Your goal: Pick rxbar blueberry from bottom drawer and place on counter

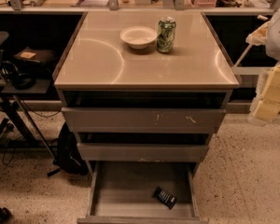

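Counter [98,55] | rxbar blueberry [164,197] in bottom drawer [126,190] | gripper [270,94] far right, open

The bottom drawer [126,190] stands pulled open towards the near side. The rxbar blueberry [164,197] lies flat and askew on its floor, close to the near right corner. On the counter [107,59], towards the far side, a white bowl [138,36] sits with a green can [166,34] upright just to its right. The gripper [266,104] hangs at the right edge, beside the cabinet and well apart from the bar.
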`<move>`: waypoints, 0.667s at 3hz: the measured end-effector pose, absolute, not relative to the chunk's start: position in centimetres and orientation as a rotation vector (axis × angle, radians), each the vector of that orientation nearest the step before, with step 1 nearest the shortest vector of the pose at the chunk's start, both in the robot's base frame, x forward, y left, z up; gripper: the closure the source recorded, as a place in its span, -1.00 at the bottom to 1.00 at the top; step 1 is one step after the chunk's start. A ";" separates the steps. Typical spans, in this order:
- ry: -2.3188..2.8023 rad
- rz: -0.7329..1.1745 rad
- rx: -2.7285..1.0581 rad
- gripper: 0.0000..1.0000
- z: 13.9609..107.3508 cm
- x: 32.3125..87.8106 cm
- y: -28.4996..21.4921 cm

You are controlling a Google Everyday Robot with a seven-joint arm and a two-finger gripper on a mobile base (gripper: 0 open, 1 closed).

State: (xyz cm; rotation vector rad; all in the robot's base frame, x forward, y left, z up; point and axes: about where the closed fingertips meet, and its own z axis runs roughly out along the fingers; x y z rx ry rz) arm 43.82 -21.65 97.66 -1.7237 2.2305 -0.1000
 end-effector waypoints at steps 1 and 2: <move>2.230 -0.100 -1.724 -1.00 97.7 43.8 -21.7; 2.190 -0.085 -1.731 -1.00 95.9 42.5 -20.9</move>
